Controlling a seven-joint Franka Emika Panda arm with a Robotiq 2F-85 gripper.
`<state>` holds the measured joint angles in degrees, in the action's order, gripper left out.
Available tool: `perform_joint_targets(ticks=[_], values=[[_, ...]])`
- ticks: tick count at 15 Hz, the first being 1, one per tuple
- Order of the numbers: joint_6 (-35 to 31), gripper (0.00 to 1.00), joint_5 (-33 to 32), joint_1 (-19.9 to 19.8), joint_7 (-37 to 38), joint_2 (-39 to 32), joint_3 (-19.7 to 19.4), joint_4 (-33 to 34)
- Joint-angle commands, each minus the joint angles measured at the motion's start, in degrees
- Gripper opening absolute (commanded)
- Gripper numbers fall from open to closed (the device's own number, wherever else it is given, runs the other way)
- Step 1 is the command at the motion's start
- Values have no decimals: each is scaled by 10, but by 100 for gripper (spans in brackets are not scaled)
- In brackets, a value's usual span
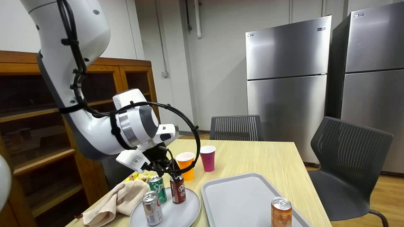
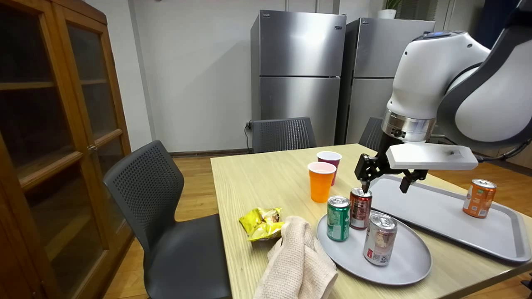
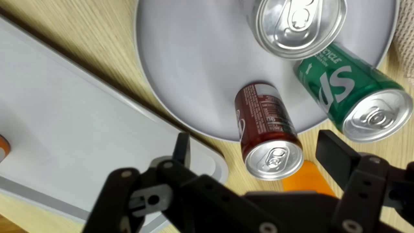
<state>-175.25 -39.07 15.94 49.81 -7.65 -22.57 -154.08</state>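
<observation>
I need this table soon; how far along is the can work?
Likely done: the green can, silver can and dark red can stand on the round plate. In hand: nothing; the end effector is open near the dark red can. Possibly left: the orange can, on the gray tray.

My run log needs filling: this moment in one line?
gripper: open; nearest: red can; plate: red can, green can, silver can; tray: orange can

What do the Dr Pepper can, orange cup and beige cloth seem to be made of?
Dr Pepper can: metal, probably aluminium; shiny silver top, glossy printed side.
Orange cup: perhaps plastic; smooth-looking wall, pale inside, but coated paper is possible.
Beige cloth: textile, perhaps cotton; matte, with textured weave and folds.
</observation>
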Motion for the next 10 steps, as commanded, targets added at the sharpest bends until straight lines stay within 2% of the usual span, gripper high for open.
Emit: perform_joint_targets(ticks=[1,10], values=[[0,100,-8,0,31,9,-25,11],[17,100,34,-11,78,-32,-90,73]])
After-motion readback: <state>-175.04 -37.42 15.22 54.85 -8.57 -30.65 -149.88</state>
